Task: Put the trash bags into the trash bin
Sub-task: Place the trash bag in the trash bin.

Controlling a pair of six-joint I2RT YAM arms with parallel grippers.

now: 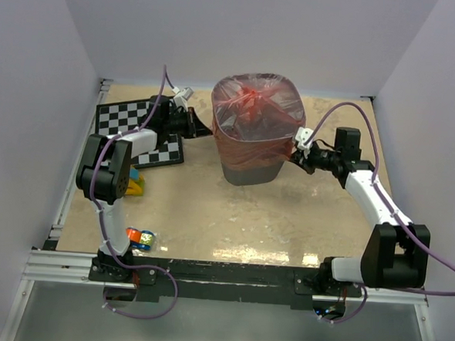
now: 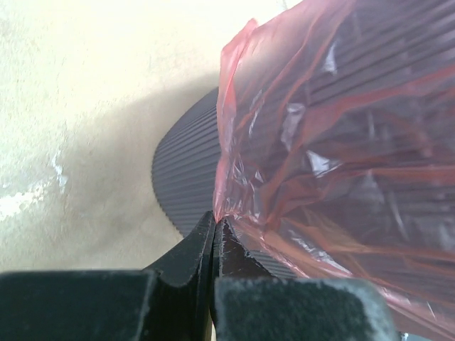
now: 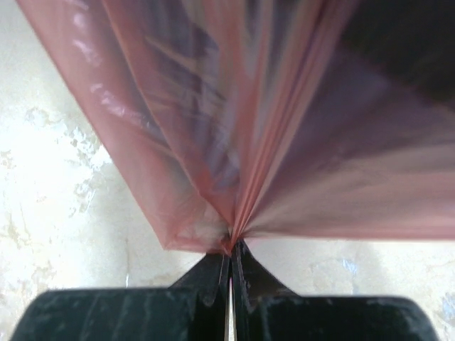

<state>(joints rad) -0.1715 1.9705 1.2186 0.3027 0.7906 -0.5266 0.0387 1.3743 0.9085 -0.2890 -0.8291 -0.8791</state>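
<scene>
While the bag (image 1: 256, 114) sits over the top of the bin (image 1: 250, 172), both arms are clamped on it from opposite sides. The left gripper (image 1: 199, 127) has its tips pressed together on a corner of the red film, as the left wrist view shows plainly at the gripper (image 2: 215, 222). The right gripper (image 1: 298, 148) is likewise closed on a gathered pleat of film, seen in its own view at the gripper (image 3: 231, 246).

The bag (image 2: 320, 142) rises ahead of and above the left gripper, wrapped over the ribbed wall of the bin (image 2: 183, 167), which stands just beyond the fingertips. From the right gripper the bag (image 3: 249, 106) fans up and away in taut folds, so it looks to be under some pull. The bin lies between the two grippers, and the line from one pinch to the other runs across its mouth from side to side. Neither arm is nearer, since each holds its own side.

From above, the film skirts the outside of the bin's upper part, leaves the grey base bare on the bench (image 1: 209, 216), and bunches in a knot-like gather over the middle of the mouth. I judge that the hem is seated around the rim and that the body of the bag is not yet pushed down inside. What the next move turns on is that each pinch sits outside and just below the rim, so drawing downward would tighten the hem, while letting go would leave it as it hangs.
</scene>
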